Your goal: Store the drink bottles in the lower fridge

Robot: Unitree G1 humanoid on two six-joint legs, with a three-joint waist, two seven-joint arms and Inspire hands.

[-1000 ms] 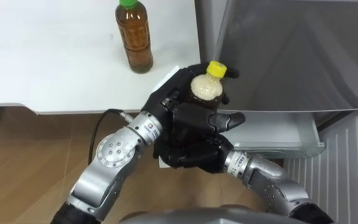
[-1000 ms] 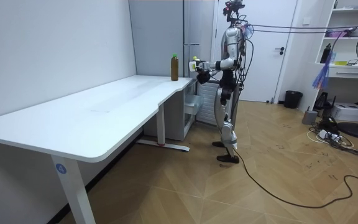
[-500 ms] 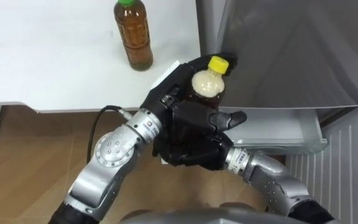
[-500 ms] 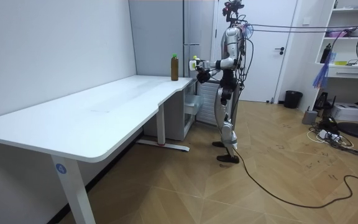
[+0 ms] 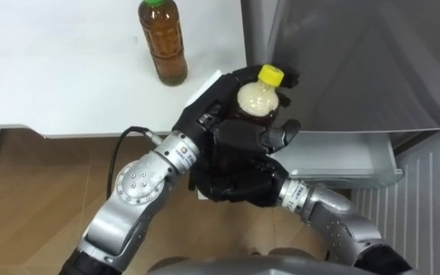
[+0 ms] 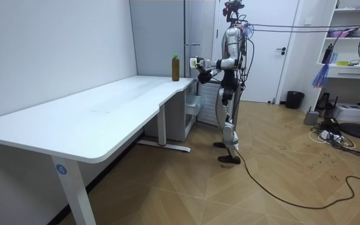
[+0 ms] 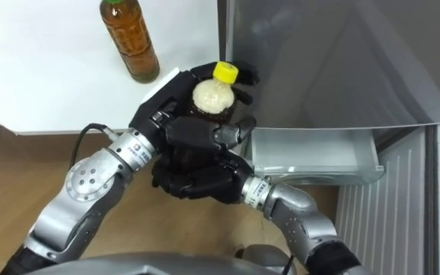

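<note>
- Left eye view: both black hands are around one yellow-capped clear plastic bottle (image 5: 257, 99), which stands upright in the air just off the corner of the flat white table (image 5: 52, 76).
- The left hand (image 5: 208, 114) comes in from 7 o'clock and wraps the bottle's back and side. The right hand (image 5: 239, 179) comes up from 5 o'clock and cups it low, fingers (image 5: 281, 134) curled onto the body.
- That looks to me like a swap of grip, done so the arm nearer the fridge can carry the bottle in.
- A tall green-capped bottle of brown tea (image 5: 164, 46) waits on the table at 10 o'clock from the held one, well apart and untouched.
- At 3 o'clock stands the grey metal fridge front (image 5: 357, 61). Below it, at 4 o'clock, a silver lower drawer (image 5: 342, 164) is pulled open and ready to take the drink.
- Against one second back, the held bottle has crept a little toward 12 o'clock, its cap now higher against the fridge front.
- The right hand's fingers were closed on the bottle then and still are; now the left hand's fingers have begun to open.
- Room view: the robot stands where it did, at the far table corner by the fridge, with the tea bottle in its old spot. Neither drink is in yet.
</note>
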